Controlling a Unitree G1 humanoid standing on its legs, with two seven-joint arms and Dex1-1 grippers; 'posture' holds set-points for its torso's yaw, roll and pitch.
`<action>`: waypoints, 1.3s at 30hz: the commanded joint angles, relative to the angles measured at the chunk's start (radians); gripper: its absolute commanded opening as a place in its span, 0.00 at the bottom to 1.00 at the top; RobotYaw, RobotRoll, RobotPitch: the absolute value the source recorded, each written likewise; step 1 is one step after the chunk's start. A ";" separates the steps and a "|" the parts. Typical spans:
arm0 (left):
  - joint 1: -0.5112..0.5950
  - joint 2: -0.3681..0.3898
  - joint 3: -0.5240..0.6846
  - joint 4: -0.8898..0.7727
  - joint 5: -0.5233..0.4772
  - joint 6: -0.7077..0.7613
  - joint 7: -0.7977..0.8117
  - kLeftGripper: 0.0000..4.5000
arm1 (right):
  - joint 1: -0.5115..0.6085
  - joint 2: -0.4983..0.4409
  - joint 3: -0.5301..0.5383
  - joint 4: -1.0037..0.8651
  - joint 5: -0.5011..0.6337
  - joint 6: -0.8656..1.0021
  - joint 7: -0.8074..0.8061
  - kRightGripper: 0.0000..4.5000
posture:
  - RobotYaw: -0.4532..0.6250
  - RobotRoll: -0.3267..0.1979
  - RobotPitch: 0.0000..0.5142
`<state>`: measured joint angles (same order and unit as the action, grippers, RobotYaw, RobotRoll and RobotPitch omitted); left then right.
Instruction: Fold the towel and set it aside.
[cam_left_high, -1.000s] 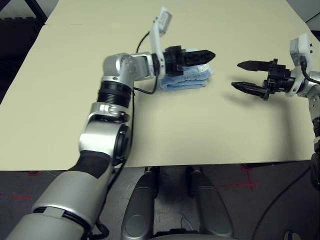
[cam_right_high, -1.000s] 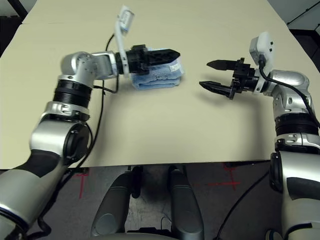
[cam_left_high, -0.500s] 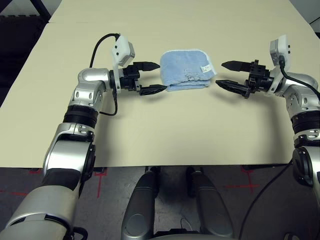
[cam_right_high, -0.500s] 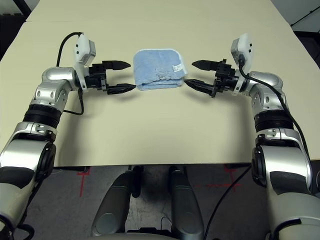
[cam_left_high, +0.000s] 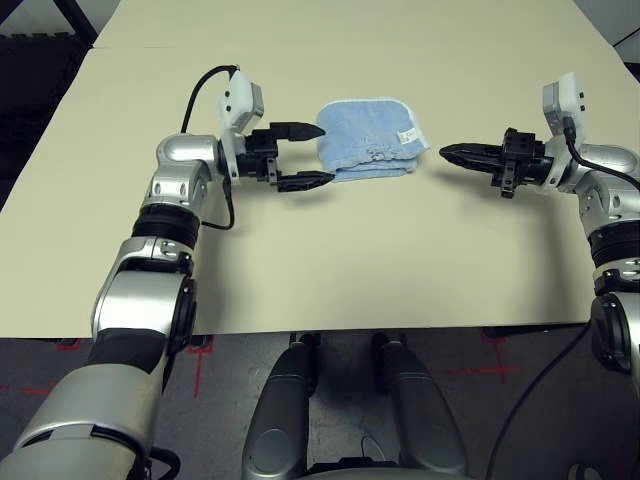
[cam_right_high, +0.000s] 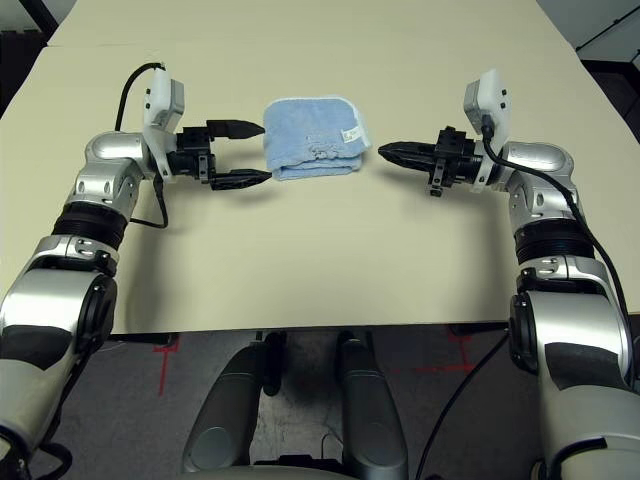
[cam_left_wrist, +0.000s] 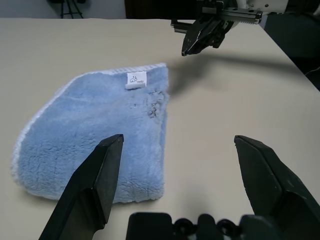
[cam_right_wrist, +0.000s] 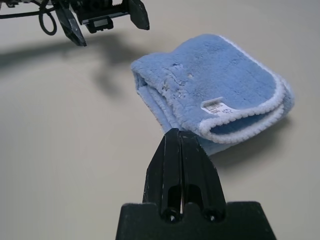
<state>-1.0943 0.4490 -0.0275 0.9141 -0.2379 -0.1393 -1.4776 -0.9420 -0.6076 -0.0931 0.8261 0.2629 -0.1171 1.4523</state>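
One towel (cam_left_high: 368, 138), folded, lies between two hands, touching neither.

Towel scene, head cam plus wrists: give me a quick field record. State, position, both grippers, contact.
towel: folded, lying flat on the table, white tag showing on top
left gripper: open, beside the towel's left edge, empty
right gripper: shut, empty, tips pointing at the towel from its right
contact: neither gripper touches the towel
task state: fold looks done; towel lies between the two grippers
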 joint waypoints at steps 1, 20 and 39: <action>-0.011 -0.011 -0.003 0.021 0.009 -0.007 -0.030 1.00 | 0.013 -0.002 0.010 -0.013 -0.003 -0.039 0.019 0.00 | 0.44 0.62 0.51; -0.157 -0.080 0.042 0.226 0.074 -0.034 0.270 0.00 | -0.115 0.086 -0.023 0.104 -0.002 -0.011 -0.173 0.00 | 0.45 0.62 0.50; -0.148 -0.170 -0.081 0.314 0.282 0.015 0.422 0.00 | -0.121 0.176 0.120 0.282 -0.245 0.019 -0.469 0.00 | 0.45 0.62 0.52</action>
<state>-1.2605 0.2654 -0.0891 1.2028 0.0066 -0.1216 -1.0629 -1.0867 -0.4304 0.0110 1.0837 0.0480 -0.1108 1.0024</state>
